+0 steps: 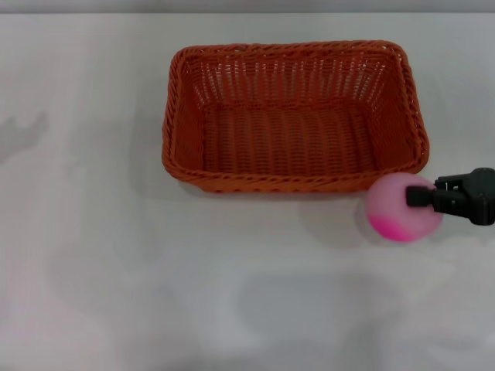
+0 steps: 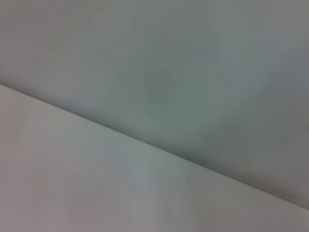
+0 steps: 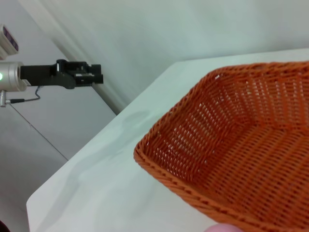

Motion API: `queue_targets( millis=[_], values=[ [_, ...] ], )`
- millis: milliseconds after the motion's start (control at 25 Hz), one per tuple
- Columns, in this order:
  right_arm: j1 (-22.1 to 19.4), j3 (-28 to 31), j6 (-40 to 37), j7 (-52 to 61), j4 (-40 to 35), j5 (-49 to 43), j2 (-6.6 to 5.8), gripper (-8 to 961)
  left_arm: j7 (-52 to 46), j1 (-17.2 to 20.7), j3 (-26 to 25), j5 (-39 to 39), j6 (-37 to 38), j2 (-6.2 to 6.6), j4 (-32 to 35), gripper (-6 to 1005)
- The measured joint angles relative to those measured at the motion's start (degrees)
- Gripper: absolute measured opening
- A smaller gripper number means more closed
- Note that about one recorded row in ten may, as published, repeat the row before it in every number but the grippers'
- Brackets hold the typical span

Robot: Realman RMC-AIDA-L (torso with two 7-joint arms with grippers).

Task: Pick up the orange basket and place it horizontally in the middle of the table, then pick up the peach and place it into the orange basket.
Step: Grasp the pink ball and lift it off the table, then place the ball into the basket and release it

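The orange basket (image 1: 294,116) lies lengthwise across the back middle of the white table (image 1: 116,270), open side up and empty. The peach (image 1: 398,209), pale pink with a magenta underside, is just off the basket's front right corner. My right gripper (image 1: 418,198) reaches in from the right edge and is shut on the peach; a shadow on the table to the left suggests the peach is lifted. The right wrist view shows the basket (image 3: 241,145) close up and a sliver of the peach (image 3: 223,228). My left gripper (image 3: 89,75) hangs parked beyond the table's left side.
Bare white tabletop spreads to the left and in front of the basket. The left wrist view shows only the table's surface (image 2: 96,193) and a grey wall behind it.
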Motion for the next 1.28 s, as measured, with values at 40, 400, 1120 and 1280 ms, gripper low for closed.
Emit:
queue_targets(
  millis=[40,400,1120,1280],
  values=[
    [0.00,-0.01,0.06,0.14,-0.22,0.21,0.00,120,0.00,-0.06,0.00,0.00,0.27,0.00,0.02,557],
    [0.05,-1.85,1.39,2.37,-4.15,3.76,-0.10,119,0.00,-0.17,0.00,0.00,0.51,0.00,0.10,557],
    [4.80,-7.46,0.31,5.81,-11.05,11.05,0.03,119,0.81,-0.32,-0.55,-0.74,0.64,0.00,0.96,557],
    [7.00,-8.13,-1.73,5.28,-10.44,12.39,0.11,119,1.38,-0.31,-0.70,-0.81,0.64,0.00,1.95,557]
  ],
)
